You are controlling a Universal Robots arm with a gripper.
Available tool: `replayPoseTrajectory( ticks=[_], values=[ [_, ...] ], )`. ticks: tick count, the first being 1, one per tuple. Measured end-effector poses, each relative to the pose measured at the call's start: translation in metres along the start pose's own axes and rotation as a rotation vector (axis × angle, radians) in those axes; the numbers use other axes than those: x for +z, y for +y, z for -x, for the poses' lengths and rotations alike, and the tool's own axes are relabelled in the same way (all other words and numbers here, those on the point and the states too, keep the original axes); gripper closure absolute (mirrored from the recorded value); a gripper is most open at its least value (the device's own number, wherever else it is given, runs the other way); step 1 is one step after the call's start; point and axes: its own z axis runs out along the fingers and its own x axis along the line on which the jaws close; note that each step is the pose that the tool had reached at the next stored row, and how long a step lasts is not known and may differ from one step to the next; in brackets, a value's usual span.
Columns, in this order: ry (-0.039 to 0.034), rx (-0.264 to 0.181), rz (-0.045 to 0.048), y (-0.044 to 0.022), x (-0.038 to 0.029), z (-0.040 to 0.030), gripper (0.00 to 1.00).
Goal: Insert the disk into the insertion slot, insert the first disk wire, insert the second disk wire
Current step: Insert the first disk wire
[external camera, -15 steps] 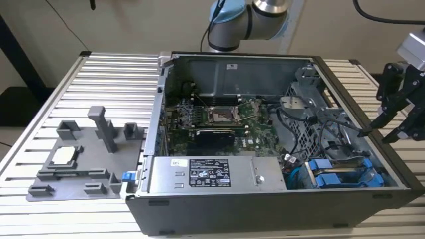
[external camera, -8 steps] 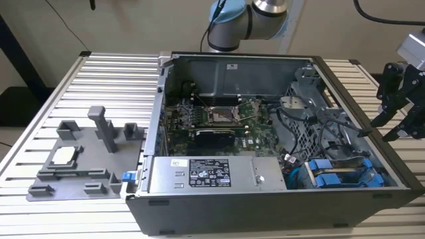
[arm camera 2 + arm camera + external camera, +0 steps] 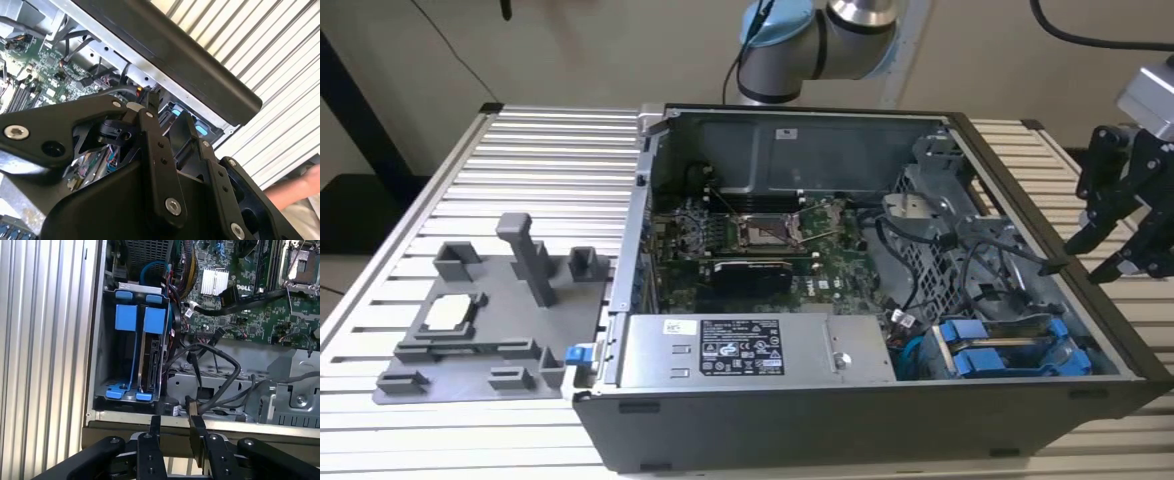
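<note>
disk (image 3: pixel 151 359) in insertion slot (image 3: pixel 103 340), gripper (image 3: pixel 173 426) nr case (image 3: pixel 130 416)

Grey fixture tray (image 3: pixel 454 352) — motherboard (image 3: pixel 678 238) exposed.

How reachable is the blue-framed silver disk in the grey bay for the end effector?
Probably yes: the blue-framed silver disk sits uncovered in the open black case, and the end effector hovers at the rim.
</note>
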Motion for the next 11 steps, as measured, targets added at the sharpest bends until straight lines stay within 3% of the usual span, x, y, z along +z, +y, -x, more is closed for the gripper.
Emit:
replayPoseTrajectory(
  ticks=[11],
  values=[
    [0.0000, 0.000, 0.0000, -0.0011, 0.0104, 0.0096, 0.62]
  ],
)
